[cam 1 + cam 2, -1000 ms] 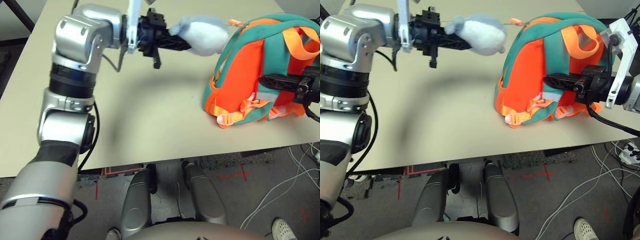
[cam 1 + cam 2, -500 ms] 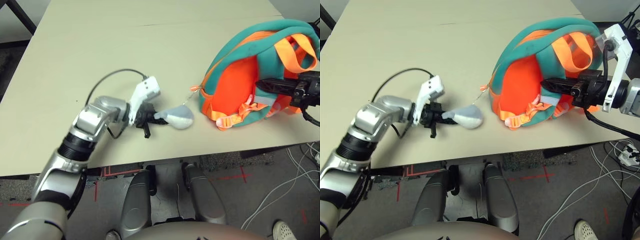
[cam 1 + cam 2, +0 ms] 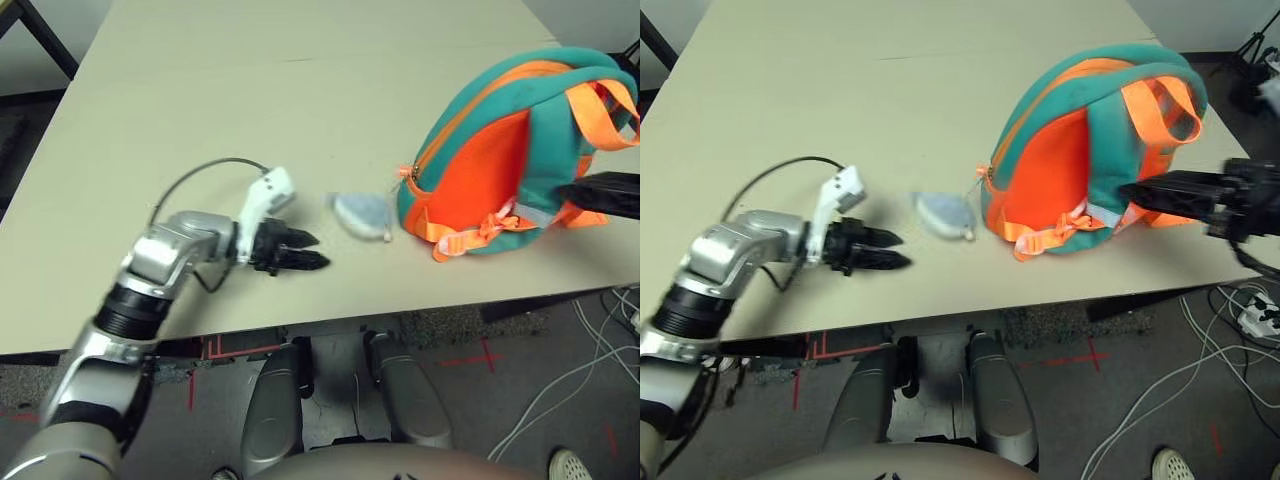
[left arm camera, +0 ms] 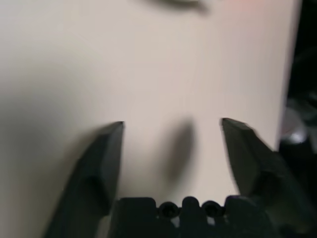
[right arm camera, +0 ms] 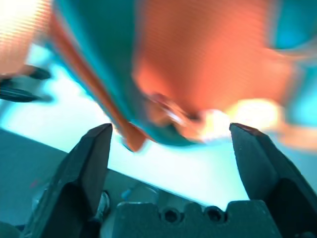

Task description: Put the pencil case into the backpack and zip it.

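The teal backpack (image 3: 1060, 165) with its orange panel and straps stands upright at the right of the table. Its grey-blue plush charm (image 3: 943, 212) lies on the table just left of it, joined by a thin chain. My left gripper (image 3: 905, 250) is open, low over the table, a short way left of the charm, with nothing between its fingers (image 4: 101, 163). At the backpack's right side my right gripper (image 3: 1130, 192) is open, pointing at the orange panel (image 5: 208, 64) without holding it. The pencil case is out of view.
The beige table (image 3: 300, 110) stretches wide behind and to the left of the backpack. Its front edge runs just below my left gripper. Cables (image 3: 560, 400) lie on the floor at the lower right.
My left gripper has let go of the plush charm, which now lies on the table, and has drawn back left. My right gripper has opened and released the backpack.
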Motion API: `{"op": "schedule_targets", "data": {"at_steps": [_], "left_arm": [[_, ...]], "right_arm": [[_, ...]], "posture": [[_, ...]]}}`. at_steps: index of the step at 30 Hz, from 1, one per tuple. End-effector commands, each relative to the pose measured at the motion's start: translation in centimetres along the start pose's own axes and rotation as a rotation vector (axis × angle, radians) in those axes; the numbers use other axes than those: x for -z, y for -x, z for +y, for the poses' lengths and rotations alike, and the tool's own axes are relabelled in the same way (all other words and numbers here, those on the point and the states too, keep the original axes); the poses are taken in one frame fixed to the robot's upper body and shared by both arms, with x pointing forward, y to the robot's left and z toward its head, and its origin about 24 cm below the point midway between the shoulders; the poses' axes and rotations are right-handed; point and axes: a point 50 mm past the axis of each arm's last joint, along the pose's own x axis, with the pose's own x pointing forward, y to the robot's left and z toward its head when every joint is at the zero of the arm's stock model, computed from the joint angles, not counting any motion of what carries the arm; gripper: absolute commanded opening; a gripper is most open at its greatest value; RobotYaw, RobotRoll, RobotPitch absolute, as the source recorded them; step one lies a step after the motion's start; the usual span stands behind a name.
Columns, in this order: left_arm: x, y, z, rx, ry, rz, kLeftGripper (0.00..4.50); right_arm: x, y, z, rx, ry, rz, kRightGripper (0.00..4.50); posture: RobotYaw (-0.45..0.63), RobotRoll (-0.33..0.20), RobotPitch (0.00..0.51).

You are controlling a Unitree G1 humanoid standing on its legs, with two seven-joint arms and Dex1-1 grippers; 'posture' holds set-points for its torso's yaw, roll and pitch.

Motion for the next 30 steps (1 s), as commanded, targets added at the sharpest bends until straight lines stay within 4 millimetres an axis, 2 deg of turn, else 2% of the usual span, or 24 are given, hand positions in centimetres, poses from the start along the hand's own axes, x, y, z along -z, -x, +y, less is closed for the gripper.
{"op": "schedule_targets", "data": {"at_steps": [1,5,7,9,14,18,23,26,30], "left_arm": [[2.4,2.9,2.9,-0.200,0.112,0.065,4.48],[1.5,6.0,5.0,-0.389,0.107,-0.022,4.48],[-0.1,7.4,6.6,-0.587,0.079,-0.159,4.48],[-1.0,7.9,7.6,-0.725,0.073,-0.261,4.48],[-1.2,6.6,8.8,-0.919,0.066,-0.471,4.48],[-0.5,5.5,9.4,-1.071,0.087,-0.597,4.48],[0.2,4.0,9.2,-1.186,0.070,-0.671,4.48],[0.5,4.0,9.3,-1.266,0.086,-0.718,4.48],[0.8,3.0,9.3,-1.283,0.095,-0.731,4.48]], "right_arm": [[-0.9,2.0,-1.2,0.074,0.002,-0.065,4.50],[-1.6,3.8,-3.0,0.203,0.014,-0.121,4.50],[-1.8,3.5,-5.0,0.316,0.087,-0.227,4.50],[-2.0,2.5,-6.5,0.377,0.163,-0.323,4.50],[-2.2,-1.0,-9.9,0.588,0.188,-0.557,4.50],[-2.4,-3.0,-10.9,0.692,0.183,-0.689,4.50],[-2.8,-3.5,-11.7,0.748,0.185,-0.770,4.50],[-2.9,-3.5,-11.8,0.718,0.202,-0.785,4.50],[-2.9,-3.4,-11.8,0.657,0.203,-0.799,4.50]], "posture": [[-0.12,0.000,0.279],[-0.12,0.000,0.283],[-0.11,0.000,0.286],[-0.11,0.000,0.287],[-0.11,0.000,0.290],[-0.11,0.000,0.293],[-0.11,0.000,0.302],[-0.11,0.000,0.306],[-0.13,0.000,0.316]]}}
